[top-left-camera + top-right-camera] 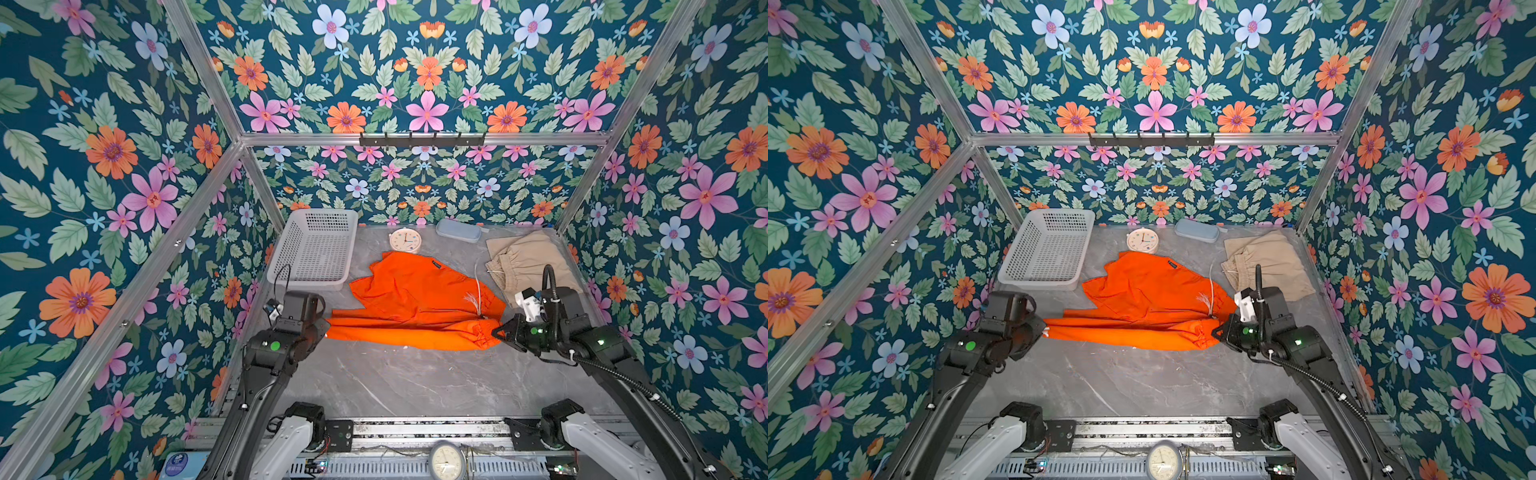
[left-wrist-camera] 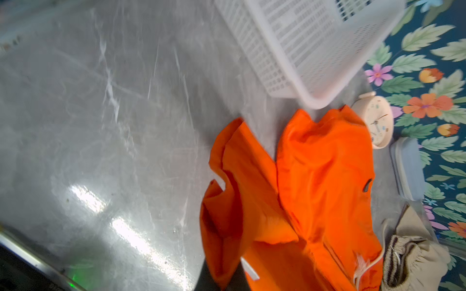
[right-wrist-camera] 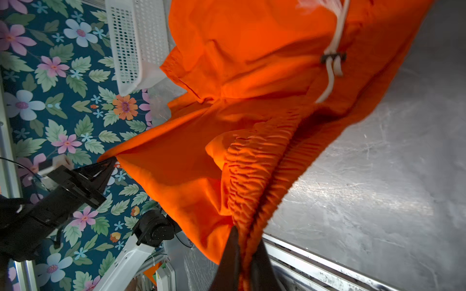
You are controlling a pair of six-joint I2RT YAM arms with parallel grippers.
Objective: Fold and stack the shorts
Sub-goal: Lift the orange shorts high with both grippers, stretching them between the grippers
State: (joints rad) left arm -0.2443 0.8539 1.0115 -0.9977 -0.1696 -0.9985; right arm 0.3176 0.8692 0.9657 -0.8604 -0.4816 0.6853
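The orange shorts [image 1: 419,299] [image 1: 1154,299] lie crumpled mid-table, their near edge stretched between both grippers. My left gripper [image 1: 326,326] [image 1: 1044,328] is shut on the leg-end corner of the orange shorts [image 2: 227,252]. My right gripper [image 1: 498,332] [image 1: 1219,332] is shut on their gathered waistband [image 3: 252,201], from which a white drawstring [image 3: 332,63] hangs. In the right wrist view the left gripper [image 3: 113,161] pinches the far corner. The beige shorts [image 1: 528,262] [image 1: 1266,262] [image 2: 413,252] lie flat at the back right.
A white mesh basket [image 1: 316,249] [image 1: 1046,249] [image 2: 315,50] stands at the back left. A round clock [image 1: 405,240] [image 1: 1143,241] [image 2: 378,121] and a pale blue case [image 1: 459,230] [image 1: 1197,230] lie along the back wall. Grey marble table [image 1: 415,382] spreads in front.
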